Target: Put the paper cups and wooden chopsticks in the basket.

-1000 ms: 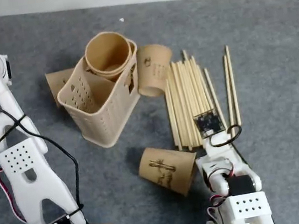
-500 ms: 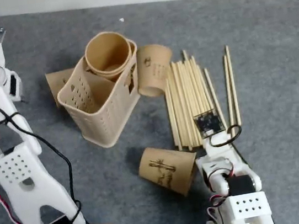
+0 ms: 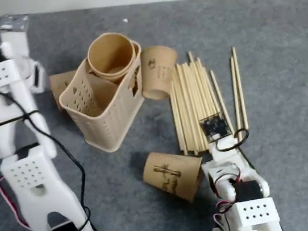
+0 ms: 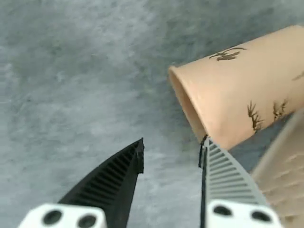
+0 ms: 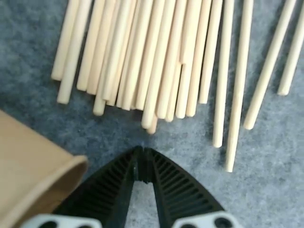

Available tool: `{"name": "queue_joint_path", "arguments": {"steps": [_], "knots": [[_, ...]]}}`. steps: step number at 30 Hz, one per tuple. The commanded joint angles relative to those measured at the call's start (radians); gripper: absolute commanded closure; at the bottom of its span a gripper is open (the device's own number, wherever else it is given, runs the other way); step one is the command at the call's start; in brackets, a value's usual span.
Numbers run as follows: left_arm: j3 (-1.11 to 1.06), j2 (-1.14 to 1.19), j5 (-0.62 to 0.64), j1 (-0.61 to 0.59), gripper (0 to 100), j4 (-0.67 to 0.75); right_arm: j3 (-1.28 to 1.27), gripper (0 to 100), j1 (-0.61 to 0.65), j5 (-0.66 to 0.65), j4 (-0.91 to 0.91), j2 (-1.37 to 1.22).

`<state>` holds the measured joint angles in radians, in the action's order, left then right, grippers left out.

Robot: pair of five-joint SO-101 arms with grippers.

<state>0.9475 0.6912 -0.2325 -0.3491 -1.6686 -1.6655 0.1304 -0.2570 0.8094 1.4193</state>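
Observation:
A beige slotted basket (image 3: 103,102) stands mid-table with stacked paper cups (image 3: 112,53) in it. One cup (image 3: 60,81) lies against its left side; in the left wrist view this cup (image 4: 242,90) lies just ahead of my open left gripper (image 4: 172,142), its rim near the grey fingertip. Another cup (image 3: 158,72) lies right of the basket and a third (image 3: 171,176) in front. Several wooden chopsticks (image 3: 198,100) lie in a row. My right gripper (image 5: 142,153) is shut and empty just short of the chopstick ends (image 5: 156,57), beside the front cup (image 5: 33,171).
The left arm (image 3: 4,73) rises tall at the table's left, next to the basket. The right arm (image 3: 236,190) sits low at the front, its cable looping beside it. The basket wall (image 4: 285,161) is close to my left gripper. Grey carpet covers the table.
The left arm has swung to the right and forward, bringing its wrist closer to the cup beside the basket. The right arm, cups and chopsticks have stayed put.

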Motion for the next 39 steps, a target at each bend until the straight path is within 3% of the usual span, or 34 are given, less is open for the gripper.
{"name": "queue_joint_path", "arguments": {"steps": [1,12,26,32,35,39], "knots": [[0.004,-0.062,0.094,0.065,78,0.017,0.005,97.1,0.008,0.003,-0.019,-0.002],[-0.001,-0.061,0.169,0.124,78,0.072,0.005,97.1,0.008,0.003,-0.019,-0.002],[0.015,0.044,0.164,0.286,78,0.47,0.005,97.1,0.008,0.003,-0.019,-0.002],[0.222,0.053,0.157,0.315,78,0.479,0.005,97.1,0.008,0.003,-0.019,-0.002],[0.28,0.051,0.063,0.355,78,0.479,0.005,97.1,0.008,0.003,-0.019,-0.002],[0.343,0.044,0.037,0.378,78,0.477,0.005,97.1,0.008,0.003,-0.019,-0.002]]}}
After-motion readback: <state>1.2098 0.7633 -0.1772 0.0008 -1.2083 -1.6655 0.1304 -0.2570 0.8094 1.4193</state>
